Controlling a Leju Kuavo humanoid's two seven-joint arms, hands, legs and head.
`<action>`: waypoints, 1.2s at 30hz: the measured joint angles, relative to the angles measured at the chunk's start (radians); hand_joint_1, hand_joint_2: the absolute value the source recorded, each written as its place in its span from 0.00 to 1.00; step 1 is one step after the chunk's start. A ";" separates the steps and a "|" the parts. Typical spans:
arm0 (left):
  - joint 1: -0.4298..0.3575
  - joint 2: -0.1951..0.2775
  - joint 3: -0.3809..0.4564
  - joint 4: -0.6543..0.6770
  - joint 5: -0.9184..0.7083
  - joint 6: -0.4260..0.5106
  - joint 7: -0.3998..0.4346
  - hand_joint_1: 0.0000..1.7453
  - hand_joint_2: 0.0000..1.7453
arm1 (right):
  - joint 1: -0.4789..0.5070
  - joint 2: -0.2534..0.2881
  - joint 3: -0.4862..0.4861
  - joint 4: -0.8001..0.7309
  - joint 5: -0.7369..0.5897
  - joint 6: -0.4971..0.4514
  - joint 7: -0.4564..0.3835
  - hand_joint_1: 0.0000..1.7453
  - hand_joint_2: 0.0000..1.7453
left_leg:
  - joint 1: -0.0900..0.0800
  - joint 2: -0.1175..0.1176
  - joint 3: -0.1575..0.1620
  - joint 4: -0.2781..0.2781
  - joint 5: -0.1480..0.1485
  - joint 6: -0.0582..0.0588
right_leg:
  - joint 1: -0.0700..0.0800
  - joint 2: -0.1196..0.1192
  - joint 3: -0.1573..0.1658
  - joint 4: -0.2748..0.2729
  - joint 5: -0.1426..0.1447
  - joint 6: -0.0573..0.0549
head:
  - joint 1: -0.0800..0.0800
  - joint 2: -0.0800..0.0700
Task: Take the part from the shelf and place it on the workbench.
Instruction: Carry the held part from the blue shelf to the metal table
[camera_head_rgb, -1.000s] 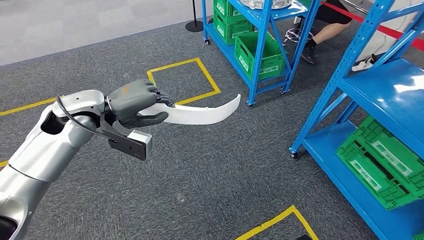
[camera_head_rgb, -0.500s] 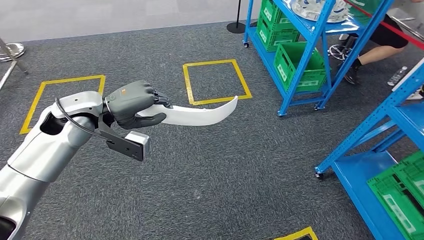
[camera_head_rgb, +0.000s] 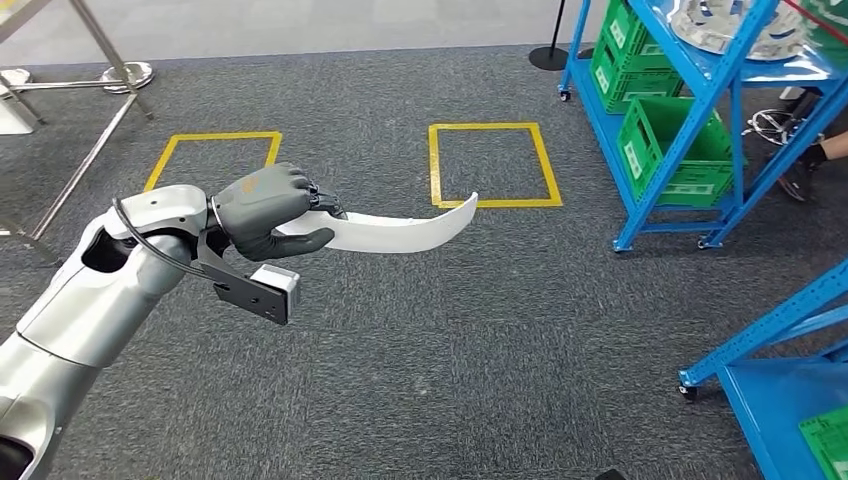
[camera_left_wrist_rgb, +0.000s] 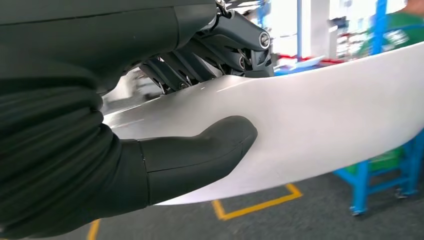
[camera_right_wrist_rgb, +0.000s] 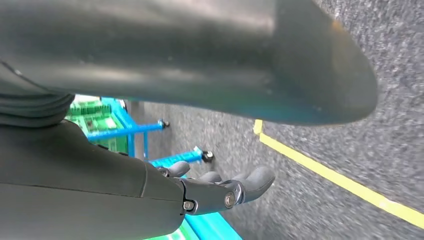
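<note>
My left hand (camera_head_rgb: 268, 211) grips one end of a long, curved white part (camera_head_rgb: 400, 230), held out in front of me above the grey carpet. The part's free tip points toward the right, near a yellow floor square (camera_head_rgb: 492, 166). In the left wrist view the thumb (camera_left_wrist_rgb: 200, 155) presses the part's white face (camera_left_wrist_rgb: 330, 130) and the dark fingers (camera_left_wrist_rgb: 220, 50) wrap over its upper edge. My right hand (camera_right_wrist_rgb: 220, 192) hangs at my side over the floor, fingers loosely extended with nothing in them.
Blue shelving (camera_head_rgb: 700, 110) with green crates (camera_head_rgb: 670, 140) stands at the upper right; another blue shelf (camera_head_rgb: 780, 390) sits at the lower right. Metal frame legs (camera_head_rgb: 90, 110) rise at the upper left. Two yellow taped squares mark the carpet.
The whole view has swung left: the blue shelves slid to the right but are still in frame, and metal legs came in at the upper left. My left hand still holds the part the same way.
</note>
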 joint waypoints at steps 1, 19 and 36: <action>0.002 0.003 0.000 0.000 0.000 0.000 0.001 1.00 1.00 | 0.000 0.001 0.000 0.000 0.000 0.000 0.000 0.00 0.00 | 0.000 0.007 0.026 -0.048 0.028 0.001 | 0.000 -0.013 0.002 0.001 -0.002 0.001 | 0.000 0.000; 0.009 0.016 0.011 -0.042 -0.006 -0.029 0.028 1.00 1.00 | 0.001 0.009 0.001 0.000 0.007 0.001 -0.009 0.00 0.00 | 0.003 -0.106 0.136 -0.265 0.110 0.041 | -0.012 0.109 -0.018 0.056 -0.021 0.053 | 0.010 0.000; 0.028 0.038 0.011 -0.047 -0.011 -0.019 0.020 1.00 1.00 | 0.007 -0.019 0.003 0.000 0.003 0.024 -0.010 0.00 0.00 | -0.015 0.089 0.143 -0.269 0.097 0.030 | 0.010 -0.072 0.024 0.006 -0.027 0.018 | -0.003 0.000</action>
